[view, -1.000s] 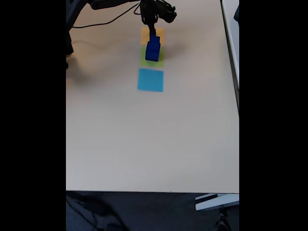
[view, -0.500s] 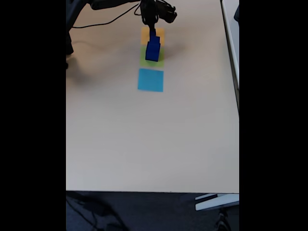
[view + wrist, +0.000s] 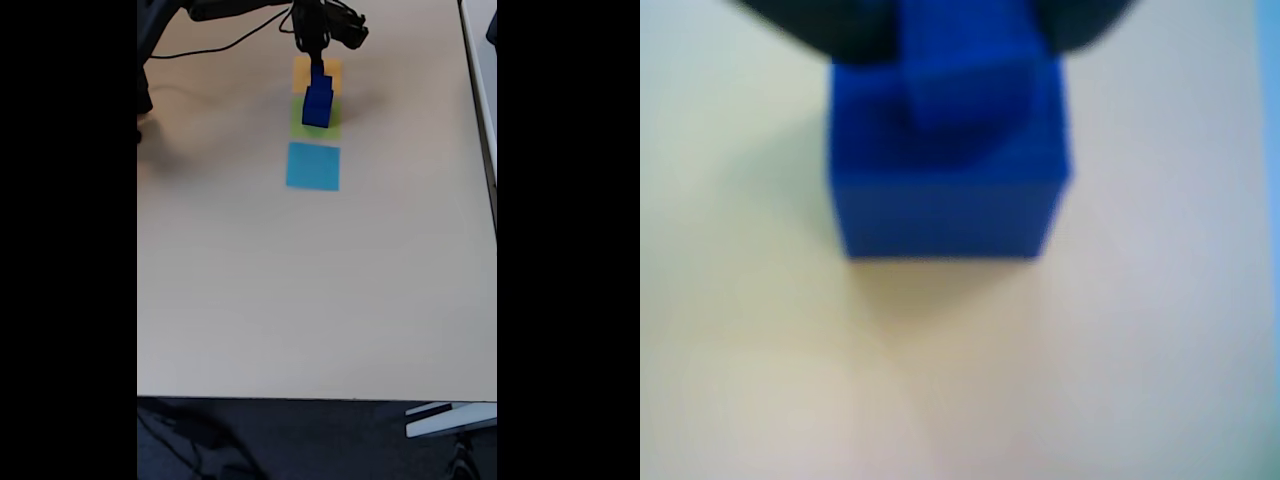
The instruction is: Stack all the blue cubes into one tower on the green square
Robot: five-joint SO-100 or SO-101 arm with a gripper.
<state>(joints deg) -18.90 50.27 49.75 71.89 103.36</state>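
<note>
In the wrist view, a blurred blue cube [image 3: 945,205] fills the upper middle of the frame, its front face and top both visible, with a smaller blue shape riding over its top toward the upper edge, and dark rounded forms in the top corners that I take for parts of the gripper [image 3: 960,30]; the fingers are pinching the smaller blue shape. Pale table [image 3: 960,400] lies below and to either side. In the fixed view, the blue cubes [image 3: 318,100] stand as a short tower on the green square [image 3: 332,128] near the top centre of the frame, with the orange-yellow square [image 3: 302,68] just above it and the light-blue square [image 3: 313,166] just below. The arm hangs over the tower from the top edge, its gripper [image 3: 318,62] right at the tower's upper end. Compared with a second ago, almost nothing has shifted: the tower stands in the same spot and leans no differently, and the arm has barely moved at the top. To my eye that means the top cube has just been gripped, and no loose cubes lie elsewhere on the table, so the stacking looks close to finished.
</note>
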